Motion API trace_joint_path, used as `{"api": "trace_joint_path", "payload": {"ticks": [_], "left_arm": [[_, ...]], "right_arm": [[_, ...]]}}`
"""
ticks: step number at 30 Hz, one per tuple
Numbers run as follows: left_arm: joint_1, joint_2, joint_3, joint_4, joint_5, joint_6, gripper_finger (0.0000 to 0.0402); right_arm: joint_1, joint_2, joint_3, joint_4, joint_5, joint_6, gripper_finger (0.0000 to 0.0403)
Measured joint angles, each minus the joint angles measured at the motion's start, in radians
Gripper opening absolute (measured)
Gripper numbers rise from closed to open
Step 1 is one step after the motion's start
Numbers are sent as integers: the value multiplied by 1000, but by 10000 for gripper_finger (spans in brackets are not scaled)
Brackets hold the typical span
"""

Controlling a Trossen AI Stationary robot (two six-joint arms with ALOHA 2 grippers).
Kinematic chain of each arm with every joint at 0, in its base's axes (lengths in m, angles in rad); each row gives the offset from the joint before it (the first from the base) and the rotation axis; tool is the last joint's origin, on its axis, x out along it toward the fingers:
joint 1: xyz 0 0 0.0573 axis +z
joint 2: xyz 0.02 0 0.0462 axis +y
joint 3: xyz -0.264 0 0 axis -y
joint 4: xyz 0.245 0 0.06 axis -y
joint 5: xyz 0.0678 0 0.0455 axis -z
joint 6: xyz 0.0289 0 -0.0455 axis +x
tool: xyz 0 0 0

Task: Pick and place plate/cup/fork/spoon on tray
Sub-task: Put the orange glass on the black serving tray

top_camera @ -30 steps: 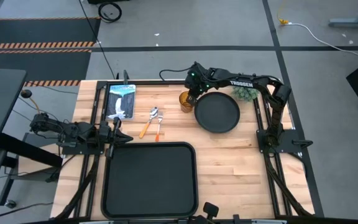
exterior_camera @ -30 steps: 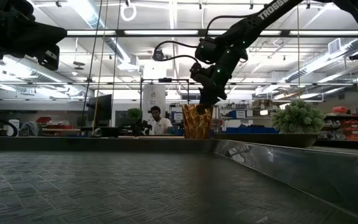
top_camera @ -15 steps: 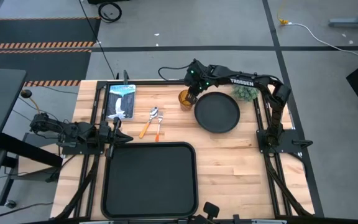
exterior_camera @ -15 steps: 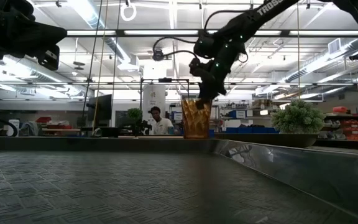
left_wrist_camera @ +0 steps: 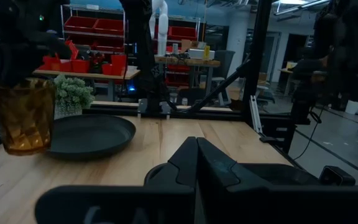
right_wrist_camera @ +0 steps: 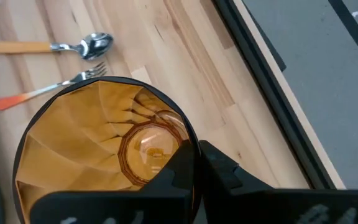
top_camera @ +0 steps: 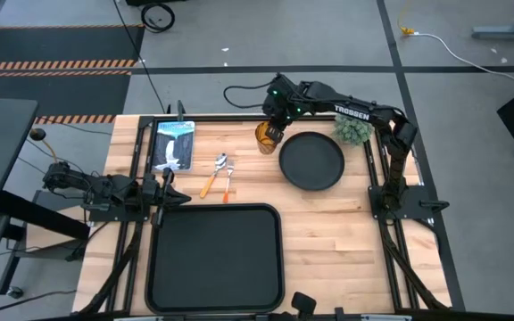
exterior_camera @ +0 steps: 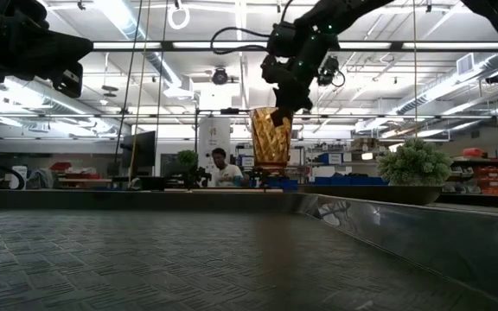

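The amber cup (top_camera: 266,136) hangs from my right gripper (top_camera: 275,125) above the table's far middle, left of the round black plate (top_camera: 311,160); it also shows in the low view (exterior_camera: 271,138) and the right wrist view (right_wrist_camera: 104,149). The spoon (top_camera: 217,172) and the fork (top_camera: 227,183) lie side by side on the wood, far of the black tray (top_camera: 215,259). My left gripper (top_camera: 169,189) waits shut and empty at the table's left. My right gripper holds the cup by its rim (right_wrist_camera: 191,140), one finger (right_wrist_camera: 180,171) inside the cup and the other (right_wrist_camera: 222,171) outside its wall. The fingers come from above, pointing down. The cup hangs upright, mouth up, lifted clear of the table (exterior_camera: 271,164).
A green fuzzy plant (top_camera: 353,132) stands at the far right beside the plate. A blue-and-white packet (top_camera: 173,143) lies at the far left. Dark frame rails run along the table's left and right sides. A person (exterior_camera: 220,168) is in the room behind.
My right gripper has risen with the cup and drifted a little toward the far edge. The cup has come off the table and now hangs clear and upright.
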Motion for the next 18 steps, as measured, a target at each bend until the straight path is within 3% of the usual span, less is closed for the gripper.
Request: {"api": "trace_joint_path", "payload": {"ticks": [8, 18], "left_arm": [[0, 0, 0, 0, 0, 0, 9], [0, 0, 0, 0, 0, 0, 9]], "right_arm": [[28, 0, 23, -53, -94, 11, 16], [141, 0, 23, -84, -103, 10, 16]]}}
